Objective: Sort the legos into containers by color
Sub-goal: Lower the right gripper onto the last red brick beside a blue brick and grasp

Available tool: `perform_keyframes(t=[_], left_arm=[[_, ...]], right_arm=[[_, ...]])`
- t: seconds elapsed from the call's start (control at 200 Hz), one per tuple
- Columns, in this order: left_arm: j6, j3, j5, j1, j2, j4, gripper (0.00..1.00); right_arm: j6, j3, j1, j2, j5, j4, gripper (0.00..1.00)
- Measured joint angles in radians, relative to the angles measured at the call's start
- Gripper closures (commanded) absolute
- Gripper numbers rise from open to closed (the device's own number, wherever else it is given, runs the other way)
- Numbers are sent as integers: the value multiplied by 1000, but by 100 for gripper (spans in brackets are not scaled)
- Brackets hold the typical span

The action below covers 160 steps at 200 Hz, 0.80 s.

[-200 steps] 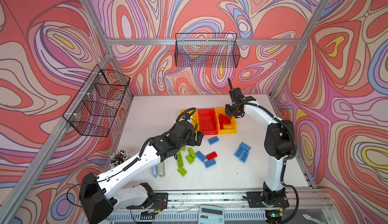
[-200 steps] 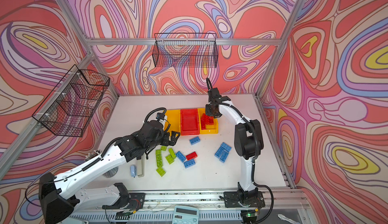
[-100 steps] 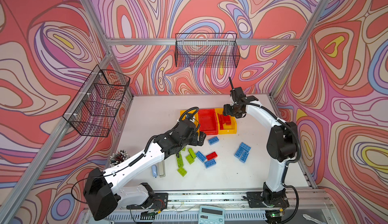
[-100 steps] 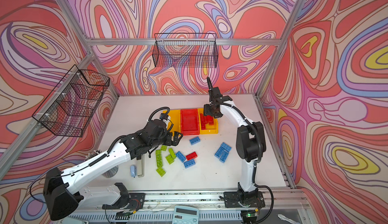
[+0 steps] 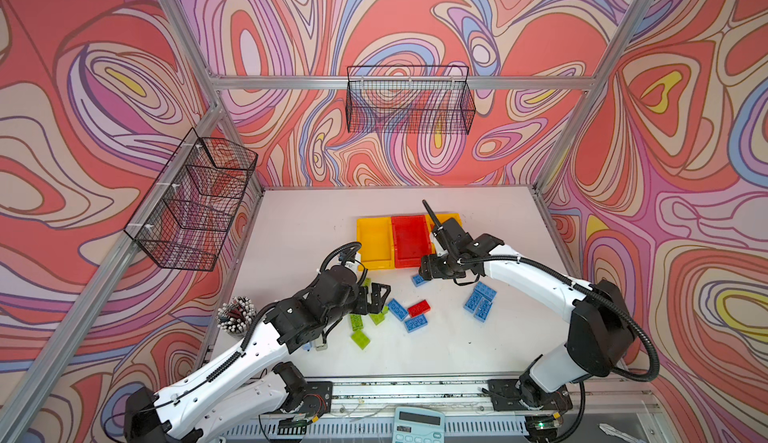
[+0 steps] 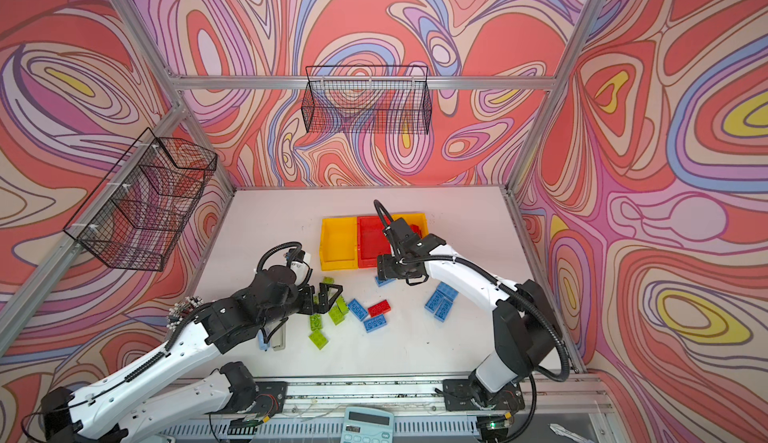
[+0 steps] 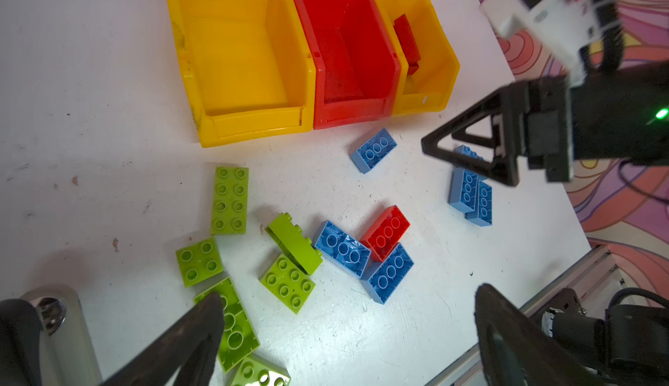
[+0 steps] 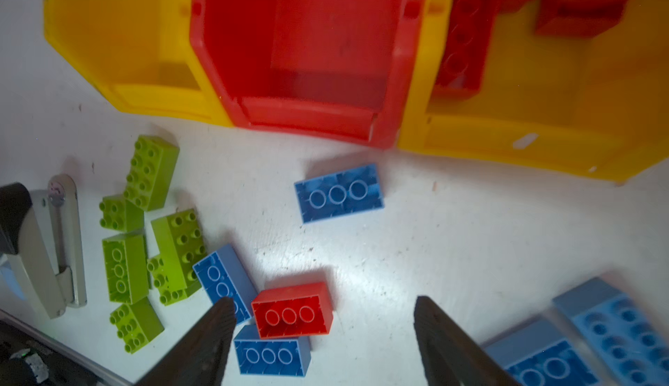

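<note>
Side by side, nearer the table's [image 5: 291, 220] far edge, we see a yellow bin [image 5: 374, 241], a red bin [image 5: 411, 239] and a second yellow bin [image 7: 430, 58] with red bricks [image 7: 405, 40] inside. The right gripper [image 8: 322, 302] hovers just in front of the red bin, jaws well apart, nothing in them, and a lone blue brick [image 8: 338, 192] lies close by. The left gripper [image 7: 347, 295] hangs spread wide and empty over the green bricks [image 5: 360, 340]. Beside those, one red brick [image 5: 418, 308] touches two blue bricks [image 5: 397, 309], and more blue ones [image 5: 480, 299] cluster toward the right edge.
</note>
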Motion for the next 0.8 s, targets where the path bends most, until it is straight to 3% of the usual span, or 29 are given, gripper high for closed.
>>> perform_keyframes(t=[0.145, 0.401, 0.801], left_arm=[[-29, -35, -29, 0, -126, -64, 0], [-87, -50, -79, 0, -249, -145, 0], [-123, -83, -106, 0, -258, -179, 0]], right_arm=[[44, -47, 98, 16, 4, 30, 18], [50, -54, 141, 50, 29, 47, 18], [31, -116, 161, 81, 52, 47, 16]])
